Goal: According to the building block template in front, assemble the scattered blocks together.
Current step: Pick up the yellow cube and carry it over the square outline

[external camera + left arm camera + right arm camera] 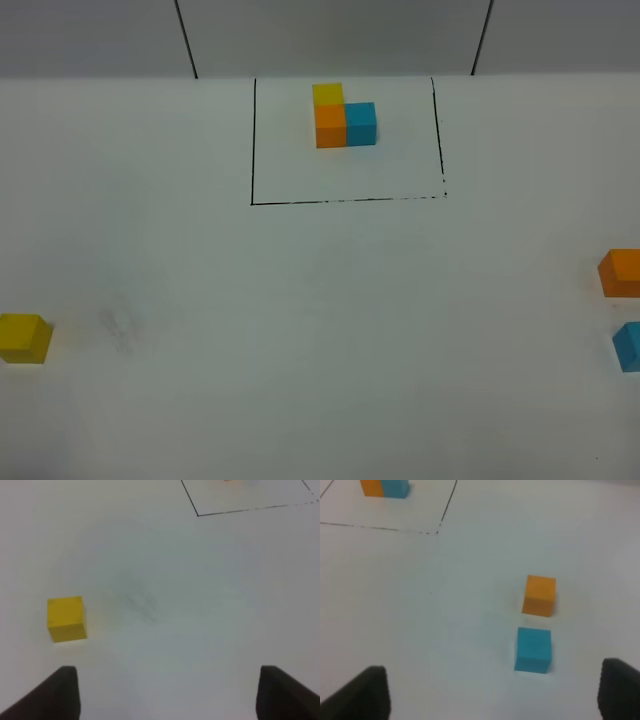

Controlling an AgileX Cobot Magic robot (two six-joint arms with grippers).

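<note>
From above we see the template [343, 117] whole inside its black frame [253, 140] at the far middle of the table [320, 330], the yellow cube [23, 338] far left, the orange cube [622, 272] and blue cube [628, 346] far right, close but apart. Only the wrist views show us the left gripper [170, 695] and right gripper [495, 692], each with fingers wide apart, holding nothing.

The white table [300, 330] is bearing a thin black-line rectangle [340, 201], its line breaking into dashes near one corner, and a faint grey smudge [120, 325]. The building block template [345, 122] is showing yellow, orange and sky blue. The loose yellow cube [24, 337], orange cube [622, 272] and blue cube [629, 346] are showing plain, even colour. The left gripper [168, 672] and right gripper [495, 667] are showing black fingers
</note>
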